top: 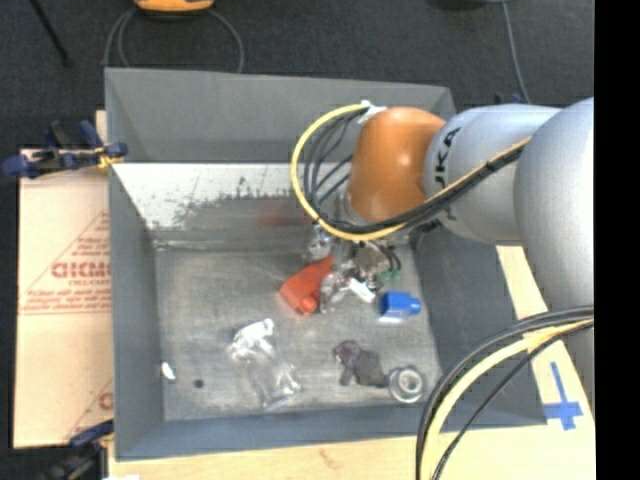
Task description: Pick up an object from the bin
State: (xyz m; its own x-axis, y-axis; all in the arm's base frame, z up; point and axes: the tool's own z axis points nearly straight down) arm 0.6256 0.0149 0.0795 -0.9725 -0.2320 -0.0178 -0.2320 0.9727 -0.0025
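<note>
My gripper (338,286) sits low at the frame's centre, right beside the right end of a red plastic piece (303,290). I cannot tell whether it is spread or closed. 1 blue block (398,305) lies just to the right. Further down are a dark purple piece (357,362) and a metal ring (406,383), with clear plastic (252,340) at lower left.
</note>
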